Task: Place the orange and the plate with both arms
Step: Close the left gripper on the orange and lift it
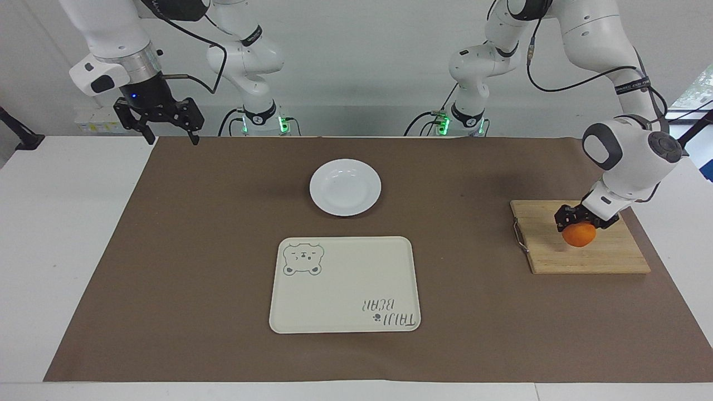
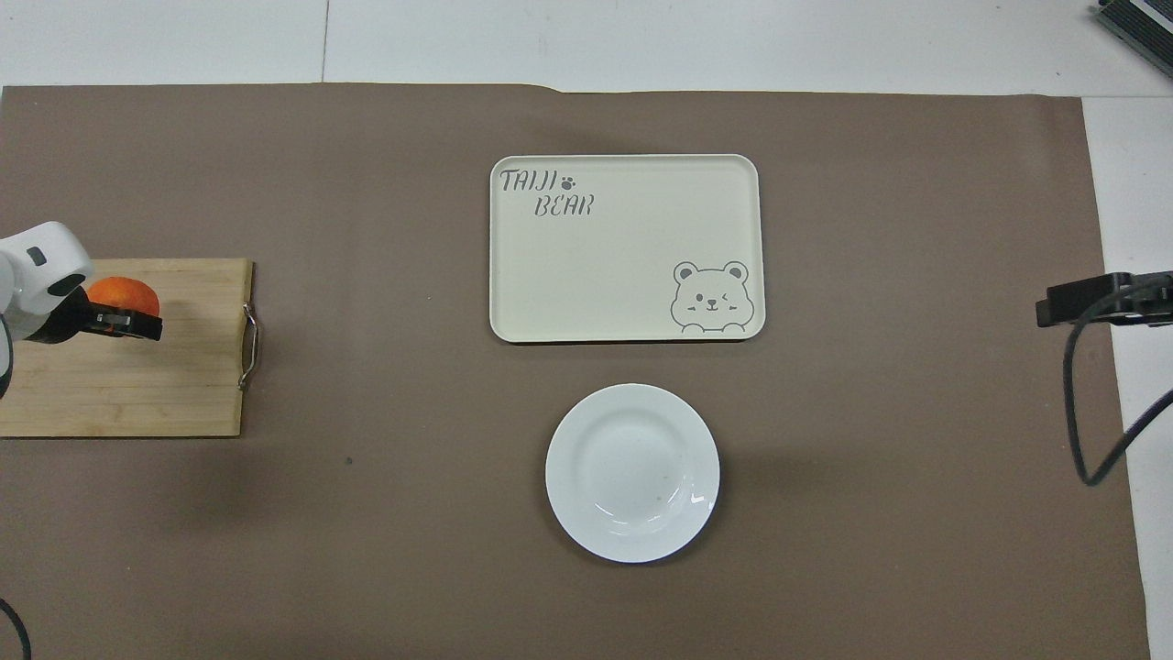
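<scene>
The orange (image 1: 579,235) (image 2: 124,293) hangs just above the wooden cutting board (image 1: 590,257) (image 2: 137,394) at the left arm's end of the table. My left gripper (image 1: 578,227) (image 2: 121,316) points straight down and is shut on it. The white plate (image 1: 345,187) (image 2: 632,472) lies bare in the middle of the brown mat, on the side nearer the robots. My right gripper (image 1: 170,135) waits open, up in the air over the mat's edge at the right arm's end.
A cream tray (image 1: 345,284) (image 2: 626,247) with a bear drawing lies next to the plate, farther from the robots. The cutting board has a metal handle (image 1: 519,235) (image 2: 249,346) on its edge toward the table's middle.
</scene>
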`<state>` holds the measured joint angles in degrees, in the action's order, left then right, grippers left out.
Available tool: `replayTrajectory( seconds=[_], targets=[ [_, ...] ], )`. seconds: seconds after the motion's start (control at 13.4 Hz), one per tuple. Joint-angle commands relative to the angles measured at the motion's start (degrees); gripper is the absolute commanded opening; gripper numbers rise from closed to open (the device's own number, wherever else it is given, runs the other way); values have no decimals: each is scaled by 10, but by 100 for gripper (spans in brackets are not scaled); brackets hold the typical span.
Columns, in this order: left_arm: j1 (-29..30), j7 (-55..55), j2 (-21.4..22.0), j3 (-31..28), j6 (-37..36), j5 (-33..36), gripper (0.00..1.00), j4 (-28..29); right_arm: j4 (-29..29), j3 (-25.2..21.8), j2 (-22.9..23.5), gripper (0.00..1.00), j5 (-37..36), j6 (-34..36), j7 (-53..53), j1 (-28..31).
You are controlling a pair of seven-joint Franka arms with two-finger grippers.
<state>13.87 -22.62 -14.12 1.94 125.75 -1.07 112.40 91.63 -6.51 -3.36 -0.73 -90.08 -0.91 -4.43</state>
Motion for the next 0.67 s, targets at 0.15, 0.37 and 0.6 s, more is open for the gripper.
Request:
replayTrajectory(
  seconds=[0.15, 0.37, 0.6],
  targets=[
    [0, 3, 15, 2, -68, 3, 0, -48, -4, 1, 1, 100, -5, 7, 12, -1],
    [-2, 21, 37, 5, -117, 4, 0, -79, -4, 1, 1, 100, -5, 7, 12, -1],
    [-3, 28, 74, 10, -153, 4, 0, -82, -4, 1, 1, 100, -5, 7, 12, -1]
  ],
)
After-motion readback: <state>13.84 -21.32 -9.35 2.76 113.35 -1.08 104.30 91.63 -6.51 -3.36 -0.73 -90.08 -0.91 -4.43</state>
